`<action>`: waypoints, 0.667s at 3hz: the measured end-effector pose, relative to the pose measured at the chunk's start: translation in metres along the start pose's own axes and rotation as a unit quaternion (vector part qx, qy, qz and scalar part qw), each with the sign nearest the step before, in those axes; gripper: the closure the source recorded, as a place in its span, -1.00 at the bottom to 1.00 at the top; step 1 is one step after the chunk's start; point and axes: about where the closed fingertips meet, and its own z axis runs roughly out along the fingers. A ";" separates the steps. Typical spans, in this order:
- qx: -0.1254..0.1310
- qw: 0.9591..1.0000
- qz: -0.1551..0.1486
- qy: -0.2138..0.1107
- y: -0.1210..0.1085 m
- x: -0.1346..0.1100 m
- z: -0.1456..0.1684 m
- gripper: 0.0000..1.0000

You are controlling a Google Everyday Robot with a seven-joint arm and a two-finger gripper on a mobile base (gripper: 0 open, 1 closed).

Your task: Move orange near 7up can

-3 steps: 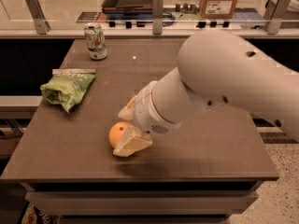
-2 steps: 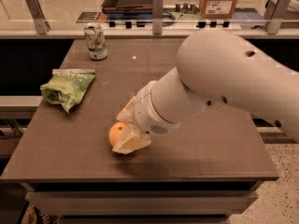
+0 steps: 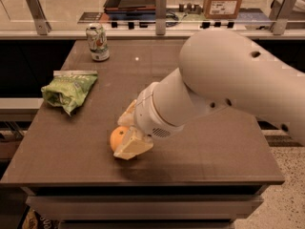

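Note:
The orange (image 3: 117, 138) rests on the brown table (image 3: 209, 161) near its front edge, left of centre. My gripper (image 3: 125, 133) reaches down from the big white arm (image 3: 224, 80), with one pale finger (image 3: 134, 148) in front of the orange and one behind it, both pressed against the fruit. Only the orange's left side shows. The 7up can (image 3: 97, 42) stands upright at the table's far left corner, well away from the orange.
A crumpled green chip bag (image 3: 67, 90) lies on the table's left side, between the orange and the can. Behind the table runs a counter with a rail, metal posts (image 3: 161, 12) and a cardboard box (image 3: 225, 0).

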 end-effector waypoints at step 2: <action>0.006 1.000 0.002 0.007 -0.014 0.003 -0.007 1.00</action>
